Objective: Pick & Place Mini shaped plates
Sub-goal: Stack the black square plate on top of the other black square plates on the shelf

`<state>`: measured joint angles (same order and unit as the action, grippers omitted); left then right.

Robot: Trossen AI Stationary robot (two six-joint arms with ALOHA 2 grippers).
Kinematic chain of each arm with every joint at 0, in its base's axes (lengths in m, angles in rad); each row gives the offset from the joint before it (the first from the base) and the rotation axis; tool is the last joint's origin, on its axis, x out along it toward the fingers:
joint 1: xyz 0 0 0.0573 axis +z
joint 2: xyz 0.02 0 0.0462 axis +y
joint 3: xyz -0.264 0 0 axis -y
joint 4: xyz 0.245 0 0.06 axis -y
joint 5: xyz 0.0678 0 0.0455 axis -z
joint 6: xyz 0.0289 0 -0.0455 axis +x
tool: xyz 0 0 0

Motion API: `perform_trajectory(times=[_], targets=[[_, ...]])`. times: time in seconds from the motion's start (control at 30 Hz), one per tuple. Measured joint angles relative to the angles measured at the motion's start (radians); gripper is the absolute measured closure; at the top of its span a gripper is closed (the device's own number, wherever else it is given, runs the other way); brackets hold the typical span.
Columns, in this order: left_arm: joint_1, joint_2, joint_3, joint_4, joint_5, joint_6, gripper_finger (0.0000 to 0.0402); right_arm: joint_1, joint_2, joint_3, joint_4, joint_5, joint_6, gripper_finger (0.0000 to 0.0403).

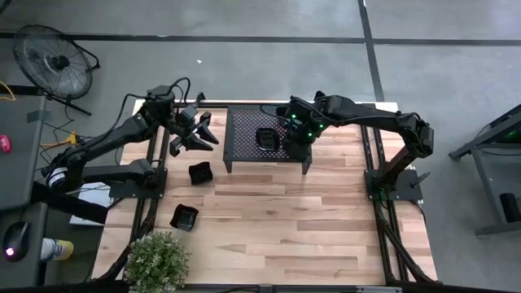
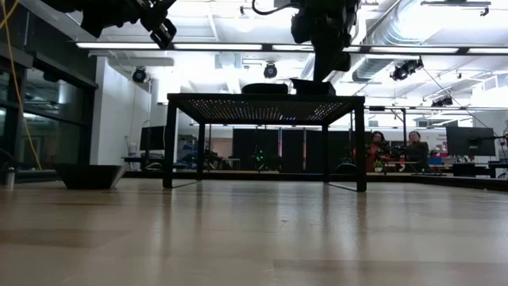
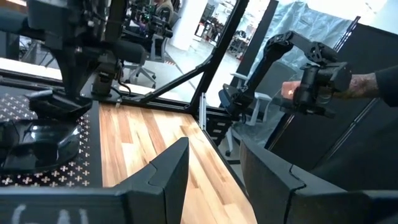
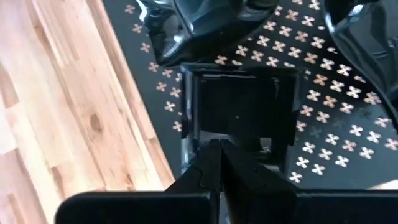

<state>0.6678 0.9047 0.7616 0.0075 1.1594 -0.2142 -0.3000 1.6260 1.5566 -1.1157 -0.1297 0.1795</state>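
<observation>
The black perforated rack [image 1: 244, 122] stands at the table's far middle. A wavy-rimmed mini plate [image 1: 266, 138] rests on its top. My right gripper [image 4: 219, 152] points steeply down over the rack's right part, shut on a square mini plate [image 4: 239, 109]. Another glossy plate [image 4: 367, 25] lies beside it. Two more mini plates [image 1: 199, 172] [image 1: 185, 217] rest on the wood left of the rack. My left gripper [image 1: 203, 134] hangs level above the table at the rack's left side, open, with nothing between its fingers. My right gripper pinches the square plate's near rim [image 4: 214, 142] at its middle between the two fingertips, coming from above at a steep slant. The plate lies about level with its hollow up, at the rack's top [image 2: 311, 86]. I cannot tell whether it rests there or hangs just clear.
A potted plant [image 1: 155, 260] stands at the near left corner. The rack stands on thin legs [image 2: 168, 143] with open space beneath. Bare wood spreads across the table's near half and right side. Beyond the table a person's hand [image 3: 292, 90] holds another arm.
</observation>
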Motion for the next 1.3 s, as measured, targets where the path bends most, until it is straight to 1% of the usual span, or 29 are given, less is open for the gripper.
perform_trajectory(times=[0.3, 0.83, 1.2, 1.3], targets=[[0.000, 0.000, 0.017, -0.001, -0.002, 0.000, 0.0259, 0.000, 0.009, 0.000, 0.005, 0.010, 0.005, 0.0403], [0.000, 0.000, 0.017, -0.003, -0.001, 0.000, 0.0259, 0.000, 0.012, -0.001, -0.072, -0.004, 0.022, 0.0403], [0.000, 0.000, 0.017, -0.004, -0.001, 0.000, 0.0259, 0.000, -0.004, -0.001, -0.055, 0.008, 0.048, 0.0403], [0.000, 0.000, 0.017, -0.011, 0.000, 0.000, 0.0259, 0.000, -0.028, -0.001, -0.041, 0.031, 0.057, 0.0403]])
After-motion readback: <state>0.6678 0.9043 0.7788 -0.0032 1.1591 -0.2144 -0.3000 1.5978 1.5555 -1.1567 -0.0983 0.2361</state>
